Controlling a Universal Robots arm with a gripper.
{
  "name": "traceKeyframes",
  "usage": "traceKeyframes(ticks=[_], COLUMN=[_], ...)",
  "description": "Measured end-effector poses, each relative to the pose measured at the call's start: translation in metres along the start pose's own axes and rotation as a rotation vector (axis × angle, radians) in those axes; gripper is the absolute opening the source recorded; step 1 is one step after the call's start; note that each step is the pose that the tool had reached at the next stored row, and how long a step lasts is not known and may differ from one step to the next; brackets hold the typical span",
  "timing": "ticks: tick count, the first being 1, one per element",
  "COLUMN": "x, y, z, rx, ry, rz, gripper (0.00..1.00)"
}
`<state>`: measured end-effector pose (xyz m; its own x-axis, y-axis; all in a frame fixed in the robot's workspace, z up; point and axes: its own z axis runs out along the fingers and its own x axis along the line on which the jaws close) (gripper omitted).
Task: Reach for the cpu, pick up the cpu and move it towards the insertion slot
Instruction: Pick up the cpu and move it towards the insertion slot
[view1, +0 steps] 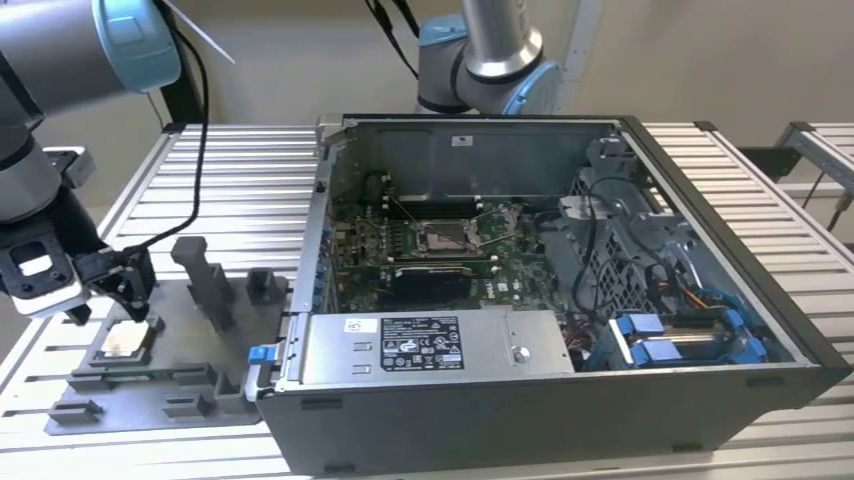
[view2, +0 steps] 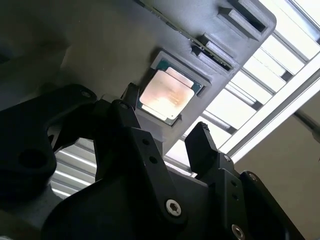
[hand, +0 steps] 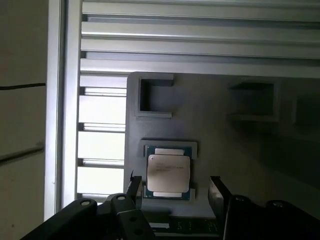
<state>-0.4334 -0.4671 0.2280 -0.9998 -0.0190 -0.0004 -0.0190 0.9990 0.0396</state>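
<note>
The cpu (view1: 127, 340) lies flat in a shallow seat of the grey fixture plate (view1: 187, 385) at the exterior view's left, silvery face up. My gripper (view1: 114, 308) hangs just above it, open, with nothing between the fingers. In both wrist views the cpu (view2: 167, 95) (hand: 168, 170) shows between and beyond the two dark fingertips (view2: 202, 145) (hand: 216, 189), which stand wider apart than the chip. The insertion slot (view1: 445, 236), a silver-framed socket, sits on the motherboard inside the open computer case (view1: 561, 370), well towards the exterior view's right of the gripper.
Upright grey fixture blocks (view1: 207, 280) stand on the plate between the gripper and the case wall. A black recess (view1: 427, 285) lies just in front of the socket. Cables and blue drive clips (view1: 667, 340) fill the case's right side. A second arm's base (view1: 487, 60) stands behind the case.
</note>
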Motion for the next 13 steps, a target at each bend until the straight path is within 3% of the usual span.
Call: traceKeyframes(ticks=[13], x=[0.0028], y=[-0.0021], z=[0.0152], rx=[0.0003], ry=[0.0000], rz=[0.000], gripper=[1.00])
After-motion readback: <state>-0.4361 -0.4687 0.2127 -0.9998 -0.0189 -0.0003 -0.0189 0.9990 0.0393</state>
